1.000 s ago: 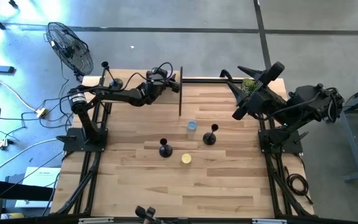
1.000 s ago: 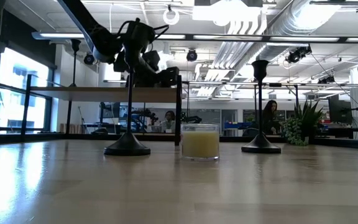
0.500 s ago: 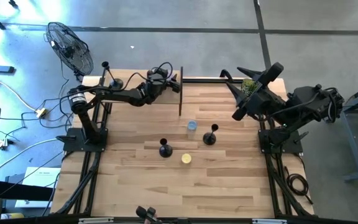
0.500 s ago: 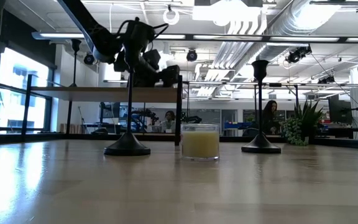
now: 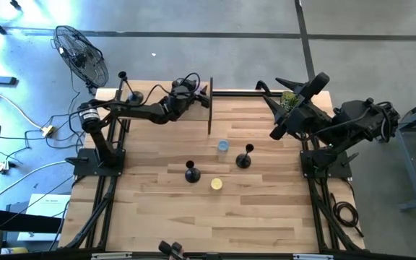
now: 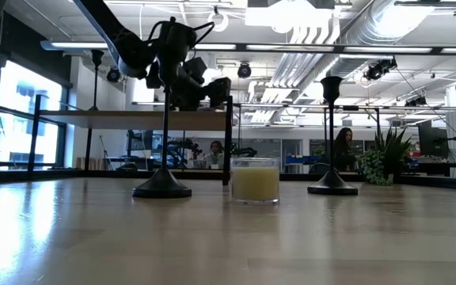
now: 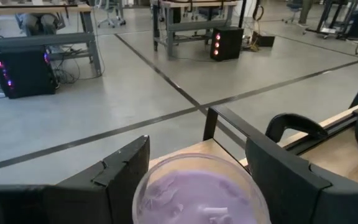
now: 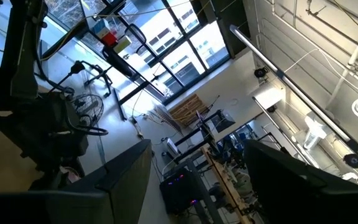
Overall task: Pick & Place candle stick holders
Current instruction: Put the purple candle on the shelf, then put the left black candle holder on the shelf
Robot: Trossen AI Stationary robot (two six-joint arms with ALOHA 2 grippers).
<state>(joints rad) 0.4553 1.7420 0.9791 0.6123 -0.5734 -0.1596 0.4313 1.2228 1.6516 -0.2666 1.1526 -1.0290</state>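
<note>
Candle stick holders: two upright mid-table, a third at the far-left corner.

One holder (image 5: pixel 192 173) stands left of a yellow candle (image 5: pixel 217 184), another (image 5: pixel 244 158) right of a blue one (image 5: pixel 223 146), the third (image 5: pixel 126 89) far left. Left gripper (image 5: pixel 202 97), at the far edge, has jaws apart around a purple candle (image 7: pixel 194 194), seemingly placing it. Right gripper (image 5: pixel 274 87) waits far right, raised, jaws apart, empty.

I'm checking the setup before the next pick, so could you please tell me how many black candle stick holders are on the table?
3: one black candle stick holder at the far-left corner, another near the middle, the third just right of it. None looks hidden.
</note>
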